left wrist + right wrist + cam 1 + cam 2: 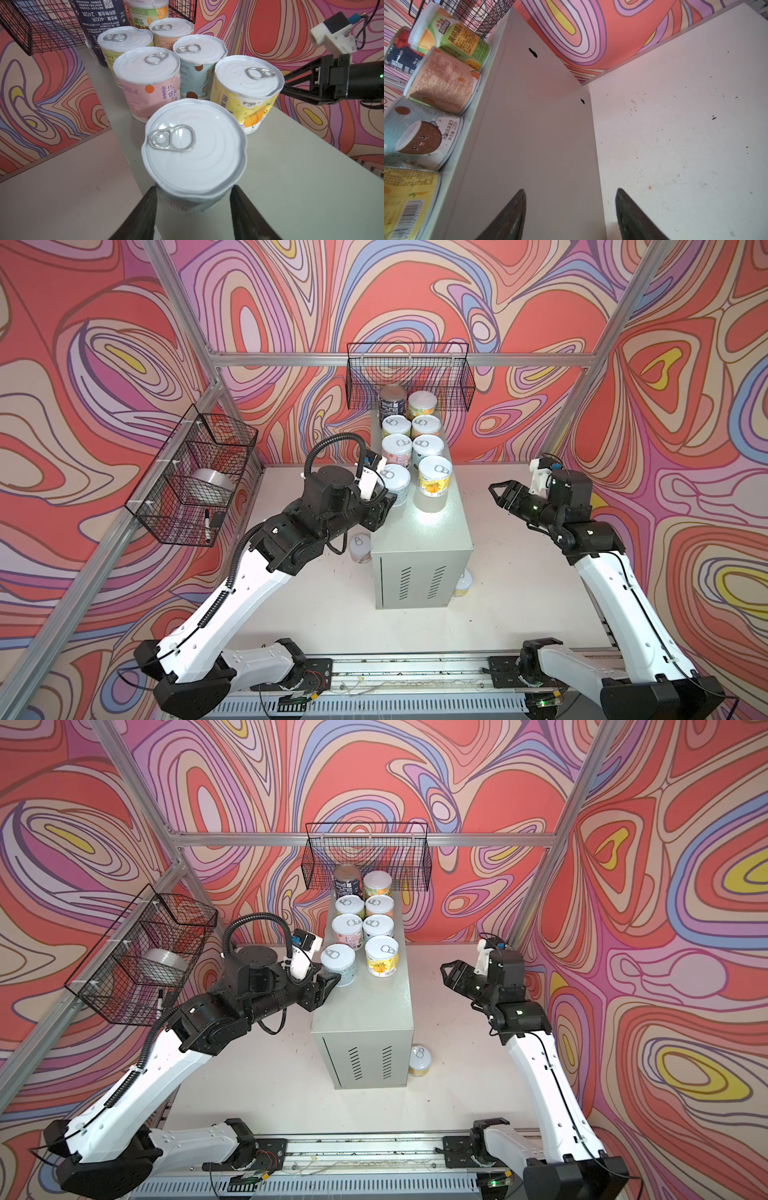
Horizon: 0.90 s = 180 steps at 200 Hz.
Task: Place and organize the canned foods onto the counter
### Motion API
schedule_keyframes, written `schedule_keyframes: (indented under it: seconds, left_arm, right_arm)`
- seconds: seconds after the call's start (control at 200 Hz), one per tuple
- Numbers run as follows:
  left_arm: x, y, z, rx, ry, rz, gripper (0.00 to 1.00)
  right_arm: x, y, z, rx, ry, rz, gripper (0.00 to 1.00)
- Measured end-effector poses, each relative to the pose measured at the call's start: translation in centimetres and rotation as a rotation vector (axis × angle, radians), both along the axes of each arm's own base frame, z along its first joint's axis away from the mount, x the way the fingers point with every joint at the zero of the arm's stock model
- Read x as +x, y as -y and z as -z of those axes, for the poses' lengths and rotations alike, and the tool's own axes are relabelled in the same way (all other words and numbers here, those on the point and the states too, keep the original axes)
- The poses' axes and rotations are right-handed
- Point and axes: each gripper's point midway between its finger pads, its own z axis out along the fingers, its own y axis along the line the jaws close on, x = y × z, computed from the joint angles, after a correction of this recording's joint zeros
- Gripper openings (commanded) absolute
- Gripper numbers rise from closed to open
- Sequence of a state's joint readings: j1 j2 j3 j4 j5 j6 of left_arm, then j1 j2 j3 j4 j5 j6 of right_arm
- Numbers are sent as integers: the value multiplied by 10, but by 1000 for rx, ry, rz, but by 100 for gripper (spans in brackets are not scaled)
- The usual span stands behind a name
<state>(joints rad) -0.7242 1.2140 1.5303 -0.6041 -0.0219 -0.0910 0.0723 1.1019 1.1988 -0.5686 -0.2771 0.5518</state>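
1. Left hand [193, 189] is clamped on the pale-blue can [194, 153], one finger each side, high on its wall. The can is by the left edge of the grey cabinet surface [432, 531], in front of the pink can [145, 83] and beside the yellow can [247, 89]. Can't tell if its base is fully down.
2. Imo the trick here: get it flat, line it up with the yellow one, keep it off that left edge, then open straight out so no finger clips the pink one.
3. Right hand [497, 498] is spread wide and empty, hovering off the cabinet's right edge.
4. The tins are short metal cylinders with glossy printed labels and pale ridged lids with pull tabs. The cabinet top is glossy, so I'd guess they slide easily.
5. Not up yet, on the white table surface [324, 614]: a loose can [360, 548] by the cabinet's left side and a second loose can [419, 1060] by its front right corner.
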Motion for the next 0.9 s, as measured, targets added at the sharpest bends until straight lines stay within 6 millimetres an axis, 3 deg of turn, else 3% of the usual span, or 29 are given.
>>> schedule_keyframes:
  seconds: [0.441,0.616,0.781,0.901]
  left_arm:
    - [20,16,14,-14,-40,15,52]
    - [23,15,10,-19,-33,9,52]
    - [23,13,4,-25,-22,0,62]
    - [26,10,3,-18,-13,-23,83]
  right_arm:
    - [0,0,1,0,-2,0,70]
    - [2,0,2,0,-7,-1,69]
    - [5,-1,7,1,-21,-5,69]
    - [6,-1,10,-4,-30,-8,70]
